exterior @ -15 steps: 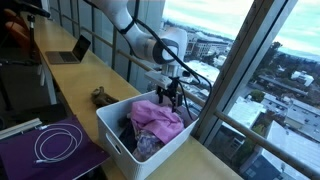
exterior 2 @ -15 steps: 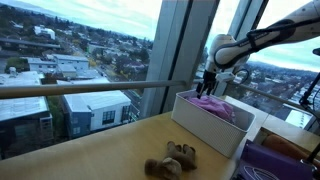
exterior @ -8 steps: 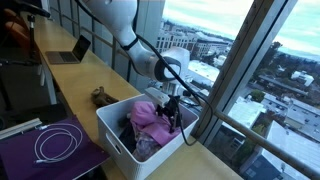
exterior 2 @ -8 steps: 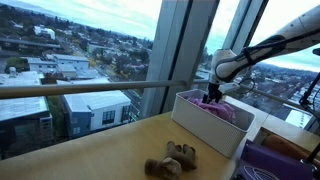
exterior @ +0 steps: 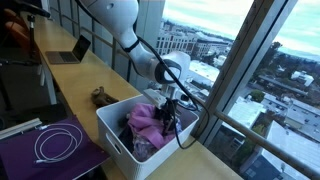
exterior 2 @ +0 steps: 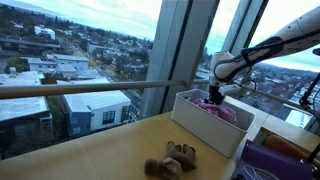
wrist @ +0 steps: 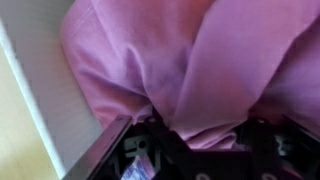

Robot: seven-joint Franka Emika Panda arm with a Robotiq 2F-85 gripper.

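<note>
Okay, the end effector (exterior: 172, 118) is down inside the white bin (exterior: 120, 147), on the window side of it, pressed into the pink cloth (exterior: 148, 120) that lies heaped on top of the bin's contents. The wrist view shows the pink cloth (wrist: 190, 60) filling the frame, with a fold bunched between the two dark fingers (wrist: 118, 148) and the bin's pale wall just beside it. The fingers stand either side of that fold, but I cannot tell whether they are clamped on the fabric or just apart around it. A patterned pale-purple garment (exterior: 131, 133) sits under the pink one, toward the near corner of the bin. Outside the bin, on the worktop (exterior: 85, 75), a brown soft toy (exterior: 102, 97) lies near the bin's far wall, well apart from the arm. A purple mat (exterior: 55, 145) with a white cable is beside the bin's other end. My read is that the step is getting hold of the cloth. To do it well, take a thick fold rather than a thin edge. Keep the fingertips clear of the patterned garment below and off the bin wall, and go straight up so the bin does not drag along.
</note>
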